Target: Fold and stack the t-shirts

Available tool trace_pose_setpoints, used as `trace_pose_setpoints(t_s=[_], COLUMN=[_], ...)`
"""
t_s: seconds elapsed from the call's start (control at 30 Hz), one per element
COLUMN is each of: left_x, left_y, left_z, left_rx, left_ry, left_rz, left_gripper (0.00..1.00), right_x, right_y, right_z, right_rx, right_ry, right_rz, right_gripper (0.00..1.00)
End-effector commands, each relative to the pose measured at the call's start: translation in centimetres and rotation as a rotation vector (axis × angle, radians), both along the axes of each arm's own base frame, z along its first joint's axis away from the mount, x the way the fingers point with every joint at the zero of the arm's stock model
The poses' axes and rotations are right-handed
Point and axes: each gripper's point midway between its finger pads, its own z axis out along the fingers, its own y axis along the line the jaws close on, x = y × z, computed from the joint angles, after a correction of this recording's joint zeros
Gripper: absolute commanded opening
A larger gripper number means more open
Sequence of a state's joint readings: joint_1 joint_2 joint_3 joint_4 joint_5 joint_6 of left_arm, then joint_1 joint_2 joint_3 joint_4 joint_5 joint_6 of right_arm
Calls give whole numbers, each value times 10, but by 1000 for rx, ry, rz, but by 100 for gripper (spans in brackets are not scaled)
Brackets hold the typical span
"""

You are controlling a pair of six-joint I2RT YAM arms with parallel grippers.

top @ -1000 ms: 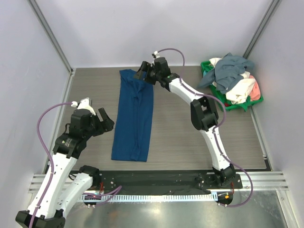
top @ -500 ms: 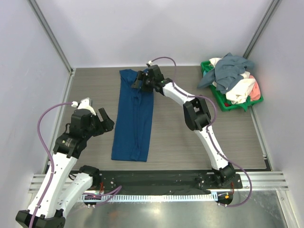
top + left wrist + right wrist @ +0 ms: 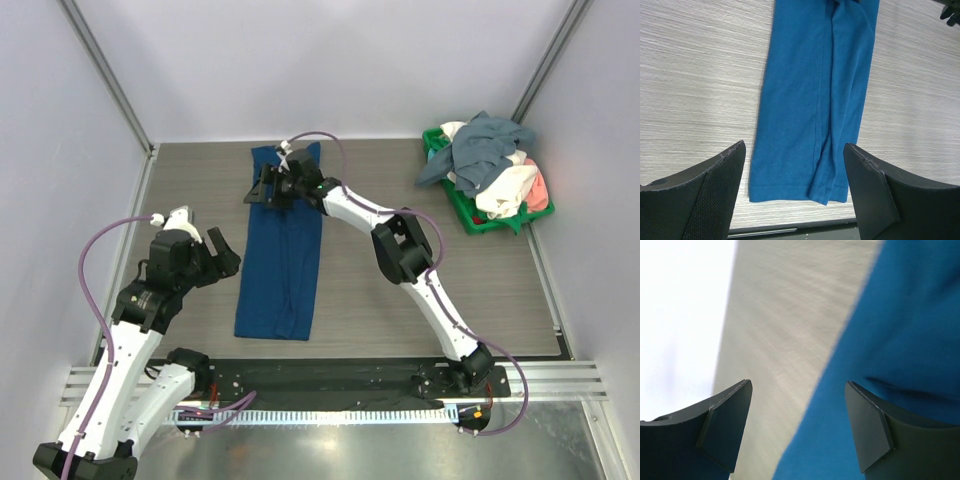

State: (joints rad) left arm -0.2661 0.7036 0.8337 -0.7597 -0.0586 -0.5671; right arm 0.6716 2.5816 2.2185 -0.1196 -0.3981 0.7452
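A blue t-shirt [image 3: 283, 250], folded into a long narrow strip, lies on the table from far to near. It also shows in the left wrist view [image 3: 815, 100] and the right wrist view [image 3: 900, 365]. My right gripper [image 3: 262, 189] is open, low over the strip's far left edge. My left gripper [image 3: 224, 252] is open and empty, left of the strip's middle. More t-shirts, grey-blue [image 3: 480, 150], white and salmon-pink, are heaped in the green basket [image 3: 462, 208].
The green basket stands at the far right of the table by the right wall. A wall and metal post [image 3: 105, 80] bound the left side. A black rail [image 3: 330, 378] runs along the near edge.
My right gripper has swept left across the far end of the blue shirt, from its right edge to its left edge. The left arm has not moved.
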Motion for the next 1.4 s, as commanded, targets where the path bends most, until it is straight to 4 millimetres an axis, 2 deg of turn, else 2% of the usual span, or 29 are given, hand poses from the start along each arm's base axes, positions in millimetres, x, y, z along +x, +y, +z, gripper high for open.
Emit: trace_pose_setpoints(t_s=[0.0, 0.07, 0.1, 0.13, 0.17, 0.2, 0.23, 0.37, 0.4, 0.47, 0.57, 0.7, 0.77, 0.87, 0.9, 0.93, 0.97, 1.0, 1.03, 1.07, 1.1, 1.13, 1.17, 1.2, 1.23, 1.27, 1.3, 1.33, 1.37], left_x=[3, 3, 4, 4, 4, 5, 5, 10, 11, 14, 21, 20, 31, 45, 47, 54, 57, 58, 64, 66, 68, 71, 75, 77, 80, 89, 95, 99, 100], left_y=[-1, 1, 1, 2, 2, 2, 2, 7, 7, 6, -8, -14, -17, -24, -25, -28, -29, -30, -32, -32, -33, -33, -35, -36, -40, -44, -46, -47, -57], left_z=[8, 8, 7, 8, 6, 5, 5, -6, -10, -27, -52, -109, -123, -136, -147, -147, -149, -158, -156, -159, -164, -166, -166, -167, -174, -170, -170, -176, -174], left_rx=[1, 4, 7, 8, 11, 14, 15, 26, 31, 31, -28, -68, -86, -104, -97, -105, -103, -94, -97, -92, -86, -85, -83, -86, -94, -99, -99, -91, -120], left_ry=[-43, -42, -42, -40, -33, -29, -26, 16, 33, 116, 187, 284, 276, 261, 294, 291, 297, 328, 317, 323, 337, 339, 338, 339, 354, 340, 340, 358, 372], left_rz=[-10, -5, -2, 3, 2, 3, 8, 56, 63, 95, 91, 134, 154, 149, 149, 144, 144, 144, 141, 141, 140, 140, 136, 133, 121, 107, 102, 102, 63], left_gripper=[80, 80, 80, 80, 80, 80, 80, 78, 78, 78, 77, 77, 77, 77, 77, 76, 75, 74, 74, 73, 73, 72, 72, 72, 72, 72, 71, 70, 69], right_x=[-26, -33, -25, -26, -21, -23, -16, -16, -25, -25, -34, -34, -27, -3, 11, 21, 29, 45, 51, 57, 70, 74, 79, 91, 94, 101, 114, 121, 130], right_y=[22, 18, 13, -4, -15, -29, -48, -115, -131, -157, -186, -196, -198, -195, -190, -193, -193, -188, -188, -185, -181, -179, -176, -171, -173, -172, -169, -171, -181], right_z=[51, 49, 61, 46, 48, 30, 59, 58, 37, 40, 13, -13, -19, -26, -14, -29, -32, -20, -38, -43, -33, -56, -60, -50, -77, -80, -70, -71, -86], right_rx=[178, 126, 83, -34, -88, -155, -165, -285, -333, -368, -432, -462, -471, -454, -428, -432, -423, -396, -400, -390, -366, -370, -358, -329, -335, -315, -286, -272, -283], right_ry=[-32, -11, -57, -54, -81, -62, -120, -110, -70, -65, -11, 30, 29, 9, -22, -6, -6, -40, -14, -15, -41, -13, -10, -36, -1, 12, -14, -14, 1], right_rz=[166, 196, 160, 148, 120, 96, 49, -103, -120, -183, -216, -203, -202, -197, -204, -206, -210, -221, -215, -215, -223, -211, -212, -220, -219, -235, -251, -269, -305], right_gripper=[81, 84, 85, 87, 87, 87, 88, 88, 88, 88, 88, 87, 87, 86, 86, 86, 86, 85, 84, 84, 79, 75, 71, 56, 49, 42, 28, 23, 19])
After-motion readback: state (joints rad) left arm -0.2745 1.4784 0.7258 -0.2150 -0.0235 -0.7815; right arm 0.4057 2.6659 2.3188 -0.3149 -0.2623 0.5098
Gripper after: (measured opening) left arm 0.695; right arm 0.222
